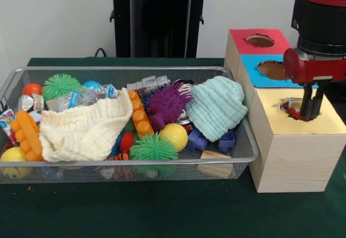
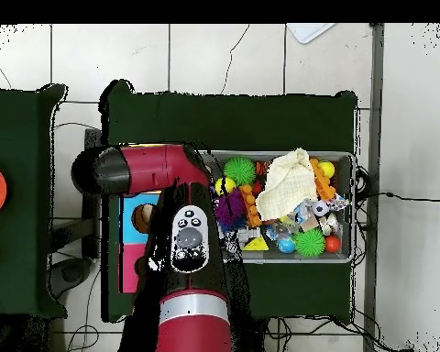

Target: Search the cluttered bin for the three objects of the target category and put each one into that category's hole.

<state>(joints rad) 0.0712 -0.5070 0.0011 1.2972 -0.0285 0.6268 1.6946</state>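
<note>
My tool (image 1: 311, 111) reaches down into the hole (image 1: 294, 110) in the yellow box (image 1: 294, 140), where a dotted cloth (image 1: 290, 106) shows at the rim. I cannot tell whether it grips or has let go. If the cloth snags on the rough edge, I judge it may ride back up with me. The bin (image 1: 246, 151) sits just beside the box, its cream cloth (image 1: 86, 130) and mint cloth (image 1: 216, 107) possibly hiding other pieces. The table (image 1: 162, 211) wears dark green felt. Behind stand my black pedestal (image 1: 157, 19) and a pale wall (image 1: 54, 16).
</note>
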